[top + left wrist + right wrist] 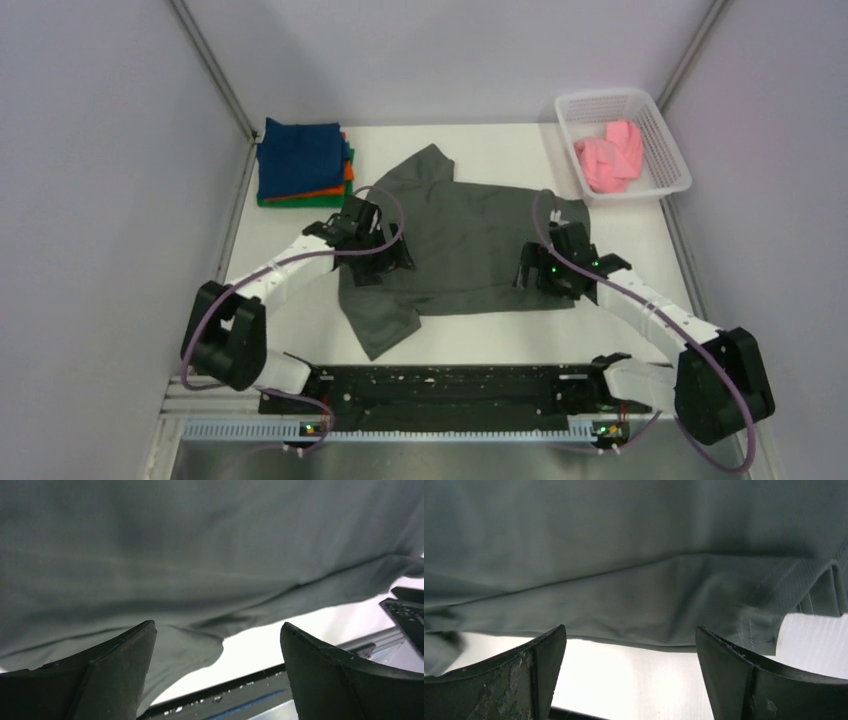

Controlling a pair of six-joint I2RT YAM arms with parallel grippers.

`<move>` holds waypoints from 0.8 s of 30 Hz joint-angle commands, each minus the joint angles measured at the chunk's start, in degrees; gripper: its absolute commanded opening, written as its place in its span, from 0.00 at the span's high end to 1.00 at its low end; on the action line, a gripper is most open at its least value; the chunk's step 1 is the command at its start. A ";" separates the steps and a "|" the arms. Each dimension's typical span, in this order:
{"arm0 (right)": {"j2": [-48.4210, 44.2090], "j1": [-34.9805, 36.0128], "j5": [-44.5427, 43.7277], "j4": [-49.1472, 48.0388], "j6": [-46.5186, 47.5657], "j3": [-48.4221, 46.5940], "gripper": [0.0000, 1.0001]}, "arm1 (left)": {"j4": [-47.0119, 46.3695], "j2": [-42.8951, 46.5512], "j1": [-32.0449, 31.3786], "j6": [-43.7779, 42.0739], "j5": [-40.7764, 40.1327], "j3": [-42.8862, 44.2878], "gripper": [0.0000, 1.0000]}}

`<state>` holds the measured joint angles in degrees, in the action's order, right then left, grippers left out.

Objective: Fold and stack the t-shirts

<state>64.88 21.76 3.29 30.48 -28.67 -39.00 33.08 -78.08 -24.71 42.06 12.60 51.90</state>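
Observation:
A dark charcoal grey t-shirt (470,235) lies spread on the white table, one sleeve toward the near edge. My left gripper (385,262) is over its left side, open, with nothing between the fingers; the left wrist view shows the grey cloth (200,555) and its near edge. My right gripper (535,278) is over its right side, open and empty; the right wrist view shows the cloth's folded hem (634,600). A stack of folded shirts, navy blue (298,155) over orange and green, sits at the back left. A pink shirt (612,155) lies crumpled in the basket.
A white plastic mesh basket (672,140) stands at the back right. White walls close in the table on both sides. The black base rail (450,385) of the arms runs along the near edge.

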 commanded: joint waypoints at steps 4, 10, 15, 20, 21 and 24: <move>-3.86 0.52 -6.97 -18.29 -9.39 15.92 0.01 | -10.07 -8.07 -0.17 -0.44 1.58 1.03 0.01; -10.64 0.49 -4.16 -4.63 -15.12 17.16 0.01 | -7.62 -10.09 -0.08 0.22 -2.37 0.50 0.01; -18.84 0.74 -2.37 12.71 -19.39 14.80 0.01 | -4.64 -8.08 0.01 0.51 -5.52 -0.84 0.01; -23.97 1.25 2.49 20.05 -20.27 12.20 0.01 | -2.28 -4.94 0.01 0.67 -5.04 -1.95 0.01; -24.97 1.49 3.26 20.55 -19.67 11.66 0.01 | -1.44 -3.97 0.02 0.51 -5.14 -1.79 0.01; -26.63 1.51 2.91 21.47 -16.93 8.21 0.01 | 0.87 -1.13 0.02 -0.29 -5.58 -0.80 0.01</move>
<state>40.56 22.52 4.47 47.27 -47.09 -24.84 30.98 -84.31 -24.73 42.13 8.05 50.11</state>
